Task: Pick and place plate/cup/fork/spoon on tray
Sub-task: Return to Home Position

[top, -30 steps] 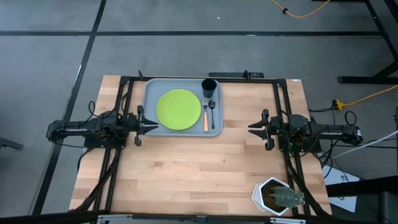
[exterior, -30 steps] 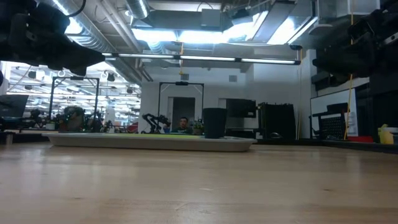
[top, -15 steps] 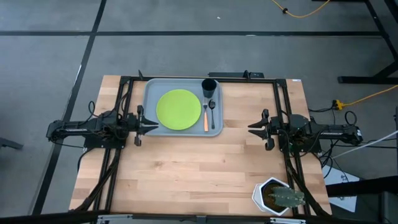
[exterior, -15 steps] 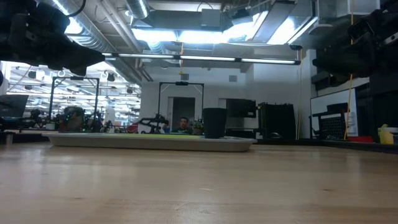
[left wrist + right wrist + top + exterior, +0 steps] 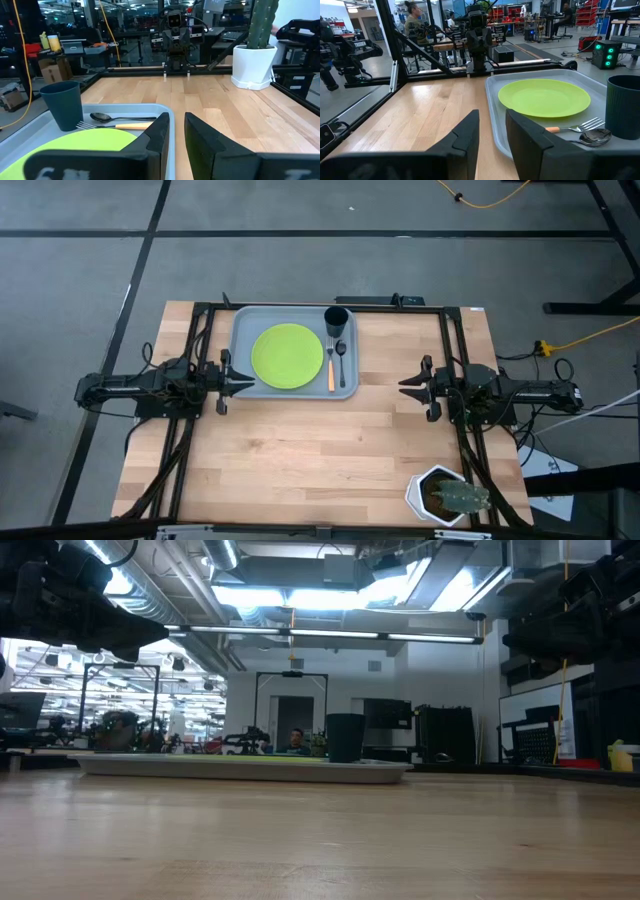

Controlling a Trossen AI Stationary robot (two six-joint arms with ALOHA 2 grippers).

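The grey-blue tray (image 5: 240, 330) lies at the table's far middle. On it rest the lime-green plate (image 5: 287, 356), the black cup (image 5: 336, 320) standing upright at its far right corner, the orange-handled fork (image 5: 331, 370) and the dark spoon (image 5: 341, 360) side by side right of the plate. My left gripper (image 5: 248, 383) hovers at the tray's near left corner, empty, its fingers a narrow gap apart (image 5: 177, 120). My right gripper (image 5: 403, 386) hovers right of the tray, empty, its fingers also a narrow gap apart (image 5: 492, 117).
A white hexagonal pot with a cactus (image 5: 445, 495) stands at the table's near right corner. Dark frame rails (image 5: 455, 350) run along the table's left, right and far sides. Bare wood (image 5: 320, 450) lies between the arms and toward the near edge.
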